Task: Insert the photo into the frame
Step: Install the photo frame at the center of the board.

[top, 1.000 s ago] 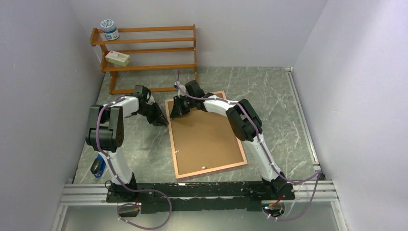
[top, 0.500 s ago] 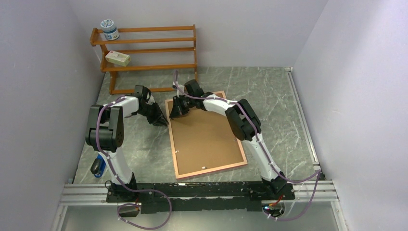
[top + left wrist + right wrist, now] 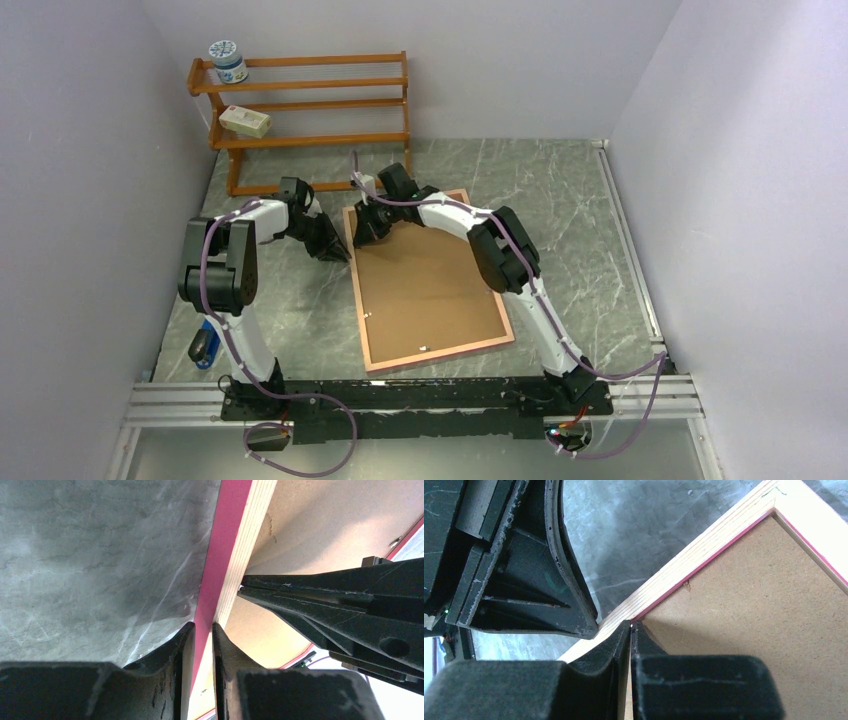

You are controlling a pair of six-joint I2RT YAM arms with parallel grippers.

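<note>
Frame: bright pink side, pale layered-wood back face; reads coppery pink from above. Backing: flat brown, faintly speckled. Table: grey-green marble pattern, white veins. Rack: orange-brown wood. Jar: white with blue pattern. Box: cream. Arms: white shells, black joints. Cables: purple. Left gripper, right gripper: matt black. Walls: pale lilac-grey.

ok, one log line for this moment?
frame: back up, backing in | left gripper: shut on frame edge | right gripper: shut, tips at frame-backing seam | photo: not in view
</note>
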